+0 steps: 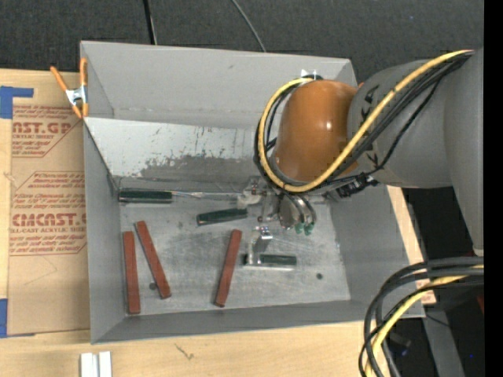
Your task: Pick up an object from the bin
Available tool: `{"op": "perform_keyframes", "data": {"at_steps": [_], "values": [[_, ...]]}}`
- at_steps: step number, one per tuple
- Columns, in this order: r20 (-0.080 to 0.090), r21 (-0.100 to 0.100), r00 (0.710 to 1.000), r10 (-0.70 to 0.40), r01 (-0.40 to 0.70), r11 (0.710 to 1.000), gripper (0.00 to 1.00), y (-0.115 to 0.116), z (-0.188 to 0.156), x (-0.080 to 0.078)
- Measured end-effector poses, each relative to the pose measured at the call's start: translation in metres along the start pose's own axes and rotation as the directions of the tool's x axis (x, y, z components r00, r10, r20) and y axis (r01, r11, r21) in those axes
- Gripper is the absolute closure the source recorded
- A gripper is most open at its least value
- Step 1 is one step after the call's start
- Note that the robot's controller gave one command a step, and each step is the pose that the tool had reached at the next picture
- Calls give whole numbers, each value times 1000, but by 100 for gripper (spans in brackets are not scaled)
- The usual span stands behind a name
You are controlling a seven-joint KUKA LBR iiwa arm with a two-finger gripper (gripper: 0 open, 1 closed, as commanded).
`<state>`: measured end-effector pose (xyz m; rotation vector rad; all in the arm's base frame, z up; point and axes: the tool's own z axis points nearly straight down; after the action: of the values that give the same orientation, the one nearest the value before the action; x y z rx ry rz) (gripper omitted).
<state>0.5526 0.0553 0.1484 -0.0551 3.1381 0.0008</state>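
My fingers (266,238) hung just over a dark-handled tool (277,261) in the bin (196,77); open or closed, couldn't tell. Nothing looked lifted yet.

Noted open floor between pair of red sticks (130,273) at left and slanted red stick (228,267) mid-bin. Found screwdriver (145,196) lying along back wall, with dark tool (220,217) and short dark bar (277,261) crowding right-centre. Saw room in front right corner.
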Motion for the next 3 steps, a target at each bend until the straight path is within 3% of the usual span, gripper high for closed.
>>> {"op": "perform_keyframes", "data": {"at_steps": [1,2,3], "values": [[8,-3,998,64,-64,998,100,-29,73,1],[8,-3,998,65,-65,998,100,-29,73,1],[-8,0,997,77,-77,997,100,-35,26,5]]}}
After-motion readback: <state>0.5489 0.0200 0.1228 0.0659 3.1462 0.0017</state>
